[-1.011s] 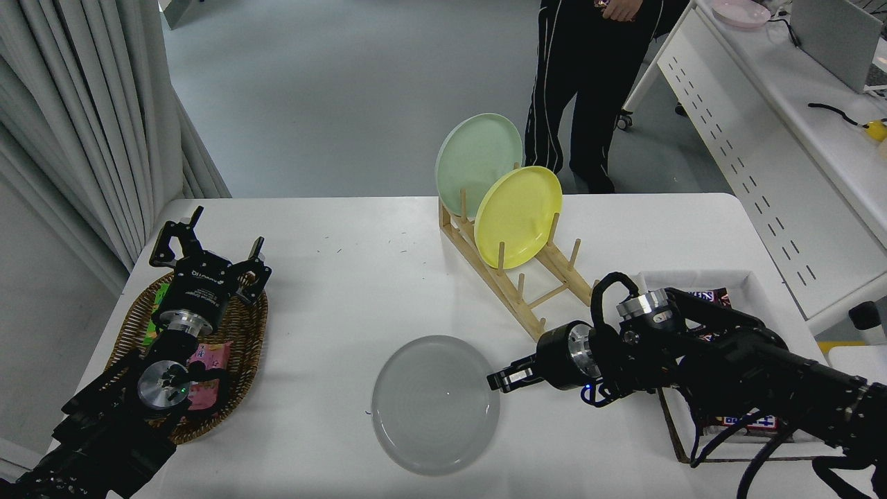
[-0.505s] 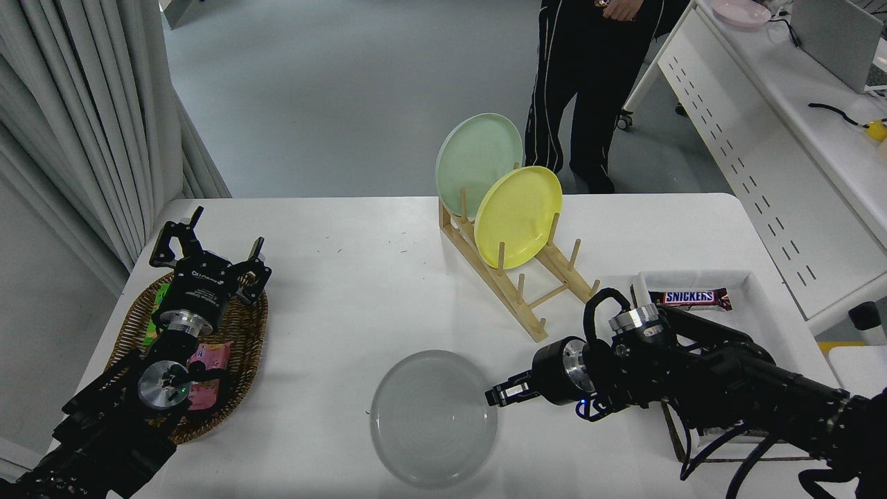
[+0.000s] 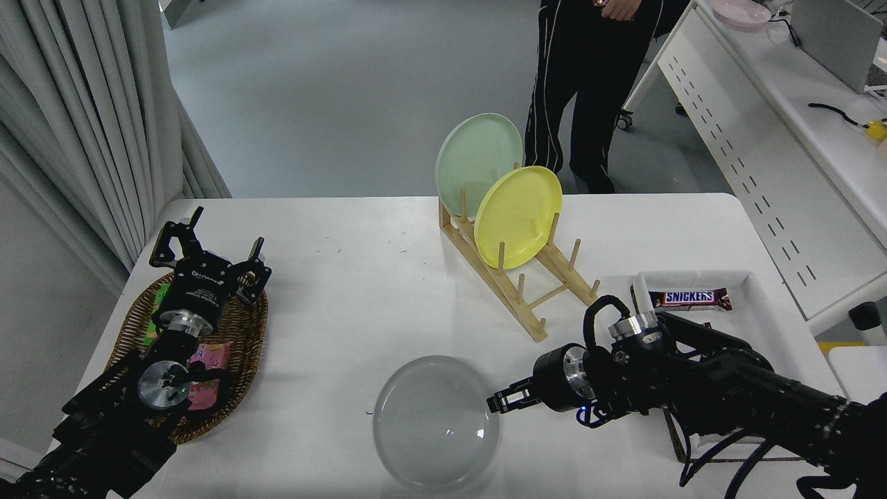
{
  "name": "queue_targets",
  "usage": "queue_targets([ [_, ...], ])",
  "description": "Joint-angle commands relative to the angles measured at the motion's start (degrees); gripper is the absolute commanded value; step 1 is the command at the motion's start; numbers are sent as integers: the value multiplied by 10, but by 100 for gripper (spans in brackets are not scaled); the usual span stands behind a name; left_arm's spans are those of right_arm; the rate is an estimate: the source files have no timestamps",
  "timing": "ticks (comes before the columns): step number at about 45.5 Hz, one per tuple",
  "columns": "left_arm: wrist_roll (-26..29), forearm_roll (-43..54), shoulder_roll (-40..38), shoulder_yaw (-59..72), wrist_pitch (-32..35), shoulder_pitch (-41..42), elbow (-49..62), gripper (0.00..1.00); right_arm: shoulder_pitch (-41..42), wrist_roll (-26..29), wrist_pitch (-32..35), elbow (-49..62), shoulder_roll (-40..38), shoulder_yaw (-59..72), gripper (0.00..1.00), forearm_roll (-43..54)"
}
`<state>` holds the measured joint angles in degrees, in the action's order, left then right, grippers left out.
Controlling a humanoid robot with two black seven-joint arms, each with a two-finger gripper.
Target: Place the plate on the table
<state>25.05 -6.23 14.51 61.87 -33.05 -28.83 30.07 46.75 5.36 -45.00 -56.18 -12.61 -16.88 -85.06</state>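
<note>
So, grey plate (image 3: 436,420) down flat on the worktop (image 3: 360,277), right hand (image 3: 500,403) at its edge.

The plate lay face up near the front edge of the white worktop, rim raised all round; being round, it had no long axis or pointing direction to speak of. The right hand sat just beside the plate's right rim, pointing left at it. Honestly couldn't tell if its fingers were pinching the rim or just off it, too small and dark. Left hand (image 3: 208,251) was parked over the wicker basket (image 3: 249,333) at the lower left, fingers spread wide and holding nothing. Yellow plate (image 3: 517,216) and mint-green plate (image 3: 478,156) stood upright in the wooden rack (image 3: 533,305) behind.
</note>
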Motion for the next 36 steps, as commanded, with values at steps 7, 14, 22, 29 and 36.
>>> queue_targets([
  [7,0,0,1,0,0,0,0,100,0,0,0,0,-2,0,0,2],
  [14,0,0,0,0,0,0,0,100,7,1,0,-1,-3,-5,0,1],
  [22,0,0,0,-1,0,0,0,100,9,8,0,-2,-12,-8,0,-4],
  [29,0,0,0,0,0,0,0,100,7,9,0,-1,-16,-6,0,-4],
  [36,0,0,0,0,0,0,0,100,4,9,0,-2,-17,-1,0,-4],
])
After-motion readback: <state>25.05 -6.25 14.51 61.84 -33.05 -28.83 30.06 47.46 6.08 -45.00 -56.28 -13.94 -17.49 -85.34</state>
